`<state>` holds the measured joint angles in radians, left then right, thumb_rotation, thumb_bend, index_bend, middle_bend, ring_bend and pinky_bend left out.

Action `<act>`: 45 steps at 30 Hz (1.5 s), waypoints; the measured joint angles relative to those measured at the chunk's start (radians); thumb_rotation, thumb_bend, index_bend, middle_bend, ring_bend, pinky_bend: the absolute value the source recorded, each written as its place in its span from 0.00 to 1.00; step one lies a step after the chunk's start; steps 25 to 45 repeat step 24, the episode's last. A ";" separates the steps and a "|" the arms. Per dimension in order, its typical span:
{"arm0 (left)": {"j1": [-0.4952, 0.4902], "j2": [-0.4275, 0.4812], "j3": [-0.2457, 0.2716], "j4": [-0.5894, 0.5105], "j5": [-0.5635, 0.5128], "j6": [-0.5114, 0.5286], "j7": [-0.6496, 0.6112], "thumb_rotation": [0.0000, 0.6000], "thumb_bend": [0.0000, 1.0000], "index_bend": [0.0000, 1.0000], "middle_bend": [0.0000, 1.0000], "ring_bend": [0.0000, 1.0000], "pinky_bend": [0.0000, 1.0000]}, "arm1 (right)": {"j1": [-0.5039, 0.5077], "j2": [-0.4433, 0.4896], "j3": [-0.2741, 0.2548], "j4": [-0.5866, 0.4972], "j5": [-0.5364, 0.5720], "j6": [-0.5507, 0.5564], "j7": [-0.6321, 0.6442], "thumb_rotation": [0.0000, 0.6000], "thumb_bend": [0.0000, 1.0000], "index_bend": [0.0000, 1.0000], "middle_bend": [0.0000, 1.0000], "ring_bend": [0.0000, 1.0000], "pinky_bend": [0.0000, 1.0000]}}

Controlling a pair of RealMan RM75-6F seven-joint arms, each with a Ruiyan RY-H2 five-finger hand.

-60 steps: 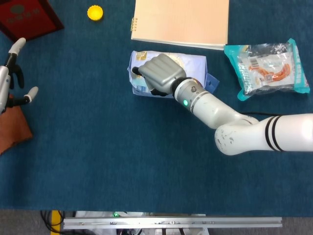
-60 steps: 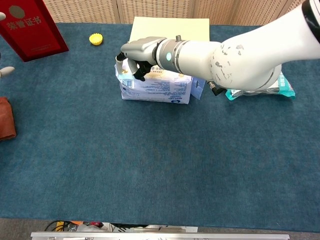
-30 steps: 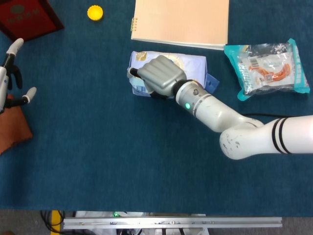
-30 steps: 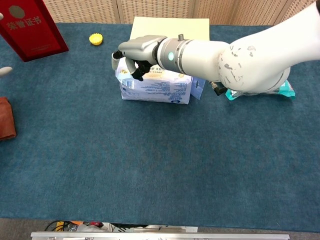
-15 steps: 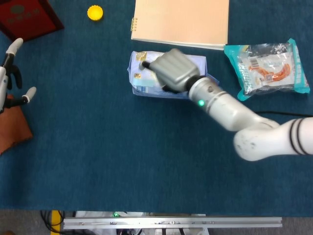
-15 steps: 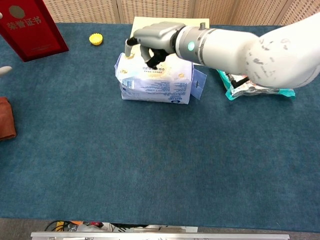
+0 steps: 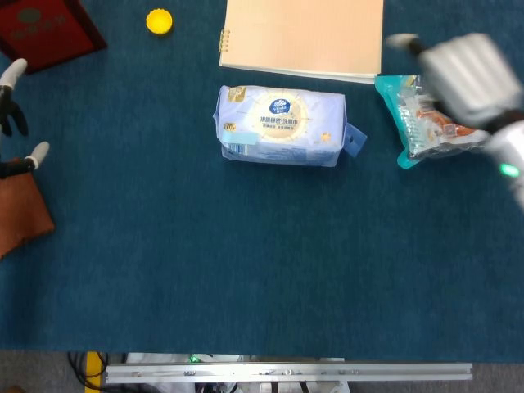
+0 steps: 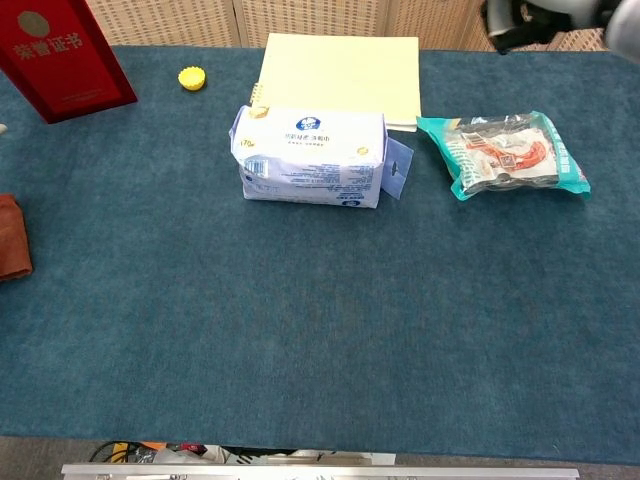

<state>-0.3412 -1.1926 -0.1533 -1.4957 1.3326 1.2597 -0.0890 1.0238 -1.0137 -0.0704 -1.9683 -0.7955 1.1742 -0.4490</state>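
My right hand (image 7: pixel 467 78), blurred above the snack bag (image 7: pixel 446 115) near the table's right edge, grasps nothing; fingers unclear. My left hand (image 7: pixel 12 123) is released at the left edge

You are working at what is looking like a lab or office test bench: a table (image 8: pixel 300 330) wearing blue felt, with perforated beige panels (image 8: pixel 330 18) standing along its twelve o'clock edge. A metal rail (image 7: pixel 286 373) and loose cables (image 7: pixel 86 364) are showing at six o'clock.
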 measured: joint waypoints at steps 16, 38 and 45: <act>0.141 0.057 0.042 -0.020 0.006 0.159 0.015 1.00 0.23 0.01 0.43 0.43 0.43 | -0.578 0.103 -0.177 0.062 -0.417 0.462 0.139 1.00 0.31 0.14 0.30 0.24 0.43; 0.219 0.065 0.084 -0.050 0.068 0.264 0.033 1.00 0.23 0.02 0.43 0.43 0.42 | -0.736 0.045 -0.176 0.176 -0.502 0.501 0.214 1.00 0.30 0.14 0.30 0.24 0.43; 0.219 0.065 0.084 -0.050 0.068 0.264 0.033 1.00 0.23 0.02 0.43 0.43 0.42 | -0.736 0.045 -0.176 0.176 -0.502 0.501 0.214 1.00 0.30 0.14 0.30 0.24 0.43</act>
